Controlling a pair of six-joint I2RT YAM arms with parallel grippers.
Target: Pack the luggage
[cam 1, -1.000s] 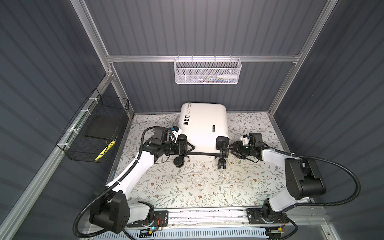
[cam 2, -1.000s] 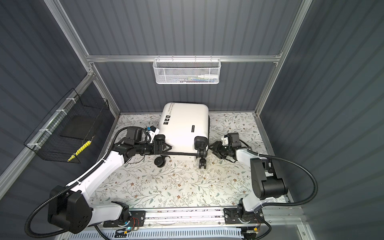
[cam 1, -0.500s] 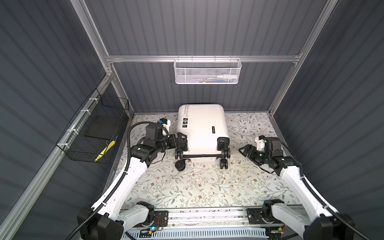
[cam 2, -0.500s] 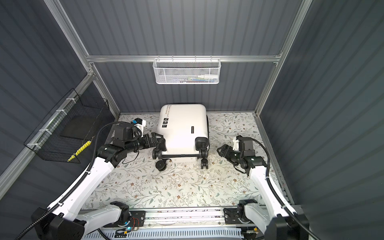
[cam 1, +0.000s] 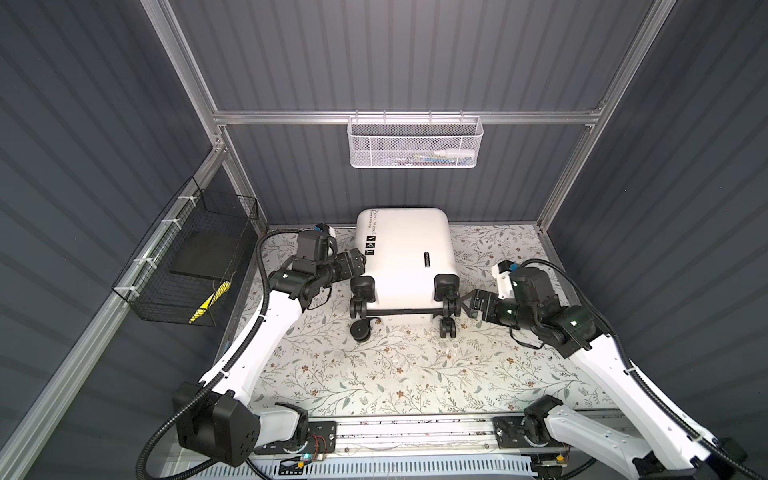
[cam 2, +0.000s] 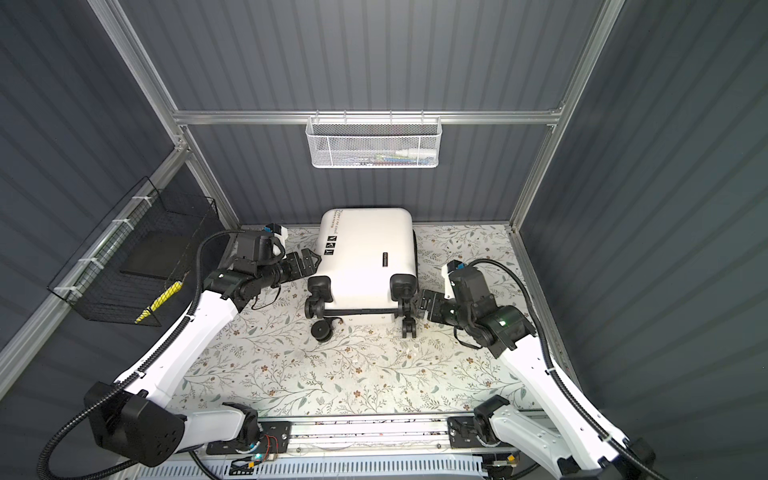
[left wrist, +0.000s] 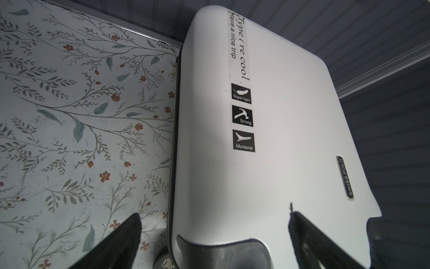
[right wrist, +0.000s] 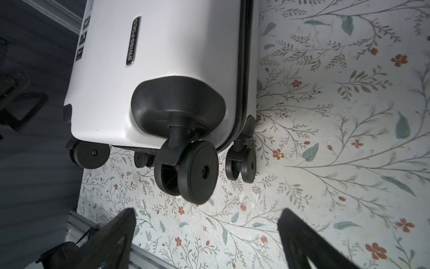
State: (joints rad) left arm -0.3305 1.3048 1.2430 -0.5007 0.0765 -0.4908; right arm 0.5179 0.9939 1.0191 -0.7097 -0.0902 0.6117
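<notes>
white luggage [cam 1: 402,249], lying closed (black wheels [cam 1: 360,331])

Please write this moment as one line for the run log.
suitcase: closed, lying flat | left gripper: open, at its left side, empty | right gripper: open, by a wheel, empty

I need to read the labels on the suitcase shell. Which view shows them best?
The left wrist view: the square icon stickers on the luggage are close and legible. Both top views show tiny unreadable squares; the right wrist view shows them small and blurred.
</notes>
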